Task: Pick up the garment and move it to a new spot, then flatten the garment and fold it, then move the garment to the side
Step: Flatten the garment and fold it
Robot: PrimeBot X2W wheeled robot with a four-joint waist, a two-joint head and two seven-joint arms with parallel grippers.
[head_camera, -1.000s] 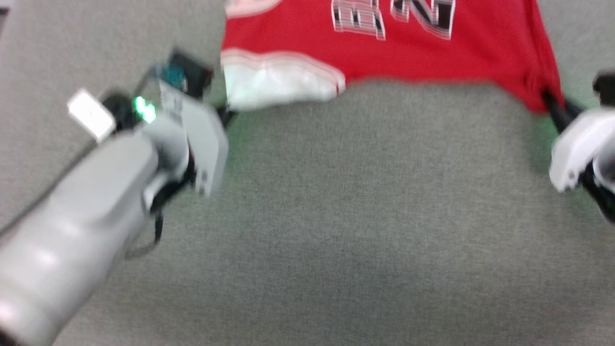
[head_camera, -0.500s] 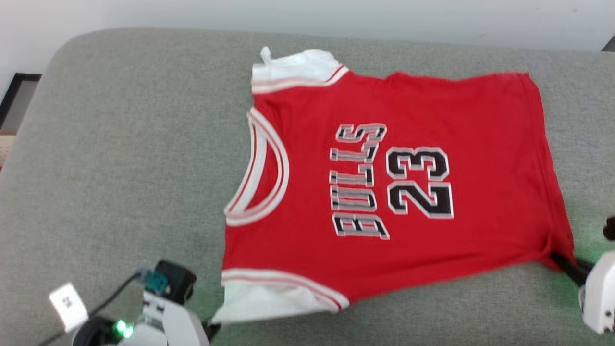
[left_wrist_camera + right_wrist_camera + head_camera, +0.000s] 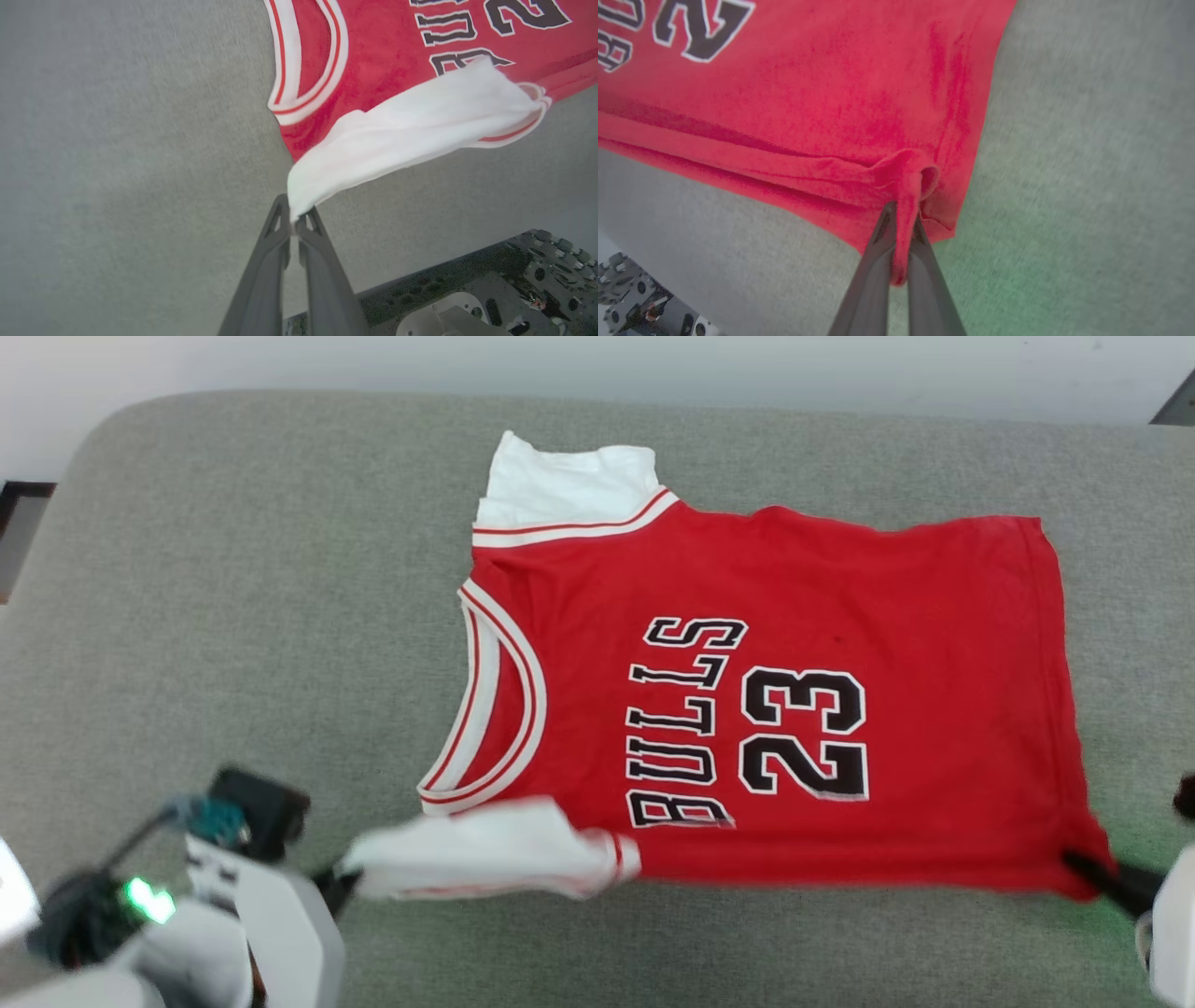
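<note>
The garment (image 3: 794, 709) is a red T-shirt with white sleeves and black "BULLS 23" lettering, spread on a grey cushion with its neckline to the left. My left gripper (image 3: 338, 882) is shut on the tip of the near white sleeve (image 3: 476, 863), which is pulled out long and lifted; the left wrist view shows the sleeve (image 3: 411, 126) pinched between the fingertips of the left gripper (image 3: 293, 225). My right gripper (image 3: 1088, 870) is shut on the near hem corner; in the right wrist view the right gripper (image 3: 902, 219) holds a bunched fold of red cloth (image 3: 906, 182).
The grey cushion (image 3: 233, 616) runs wide to the left of the shirt and along the near edge. A pale wall (image 3: 597, 364) runs behind it. The robot's dark perforated base (image 3: 514, 280) lies low in the left wrist view.
The head camera tilted up, bringing the whole shirt into view. The near white sleeve has been drawn out leftward and lifted by the left gripper. Both grips hold unchanged.
</note>
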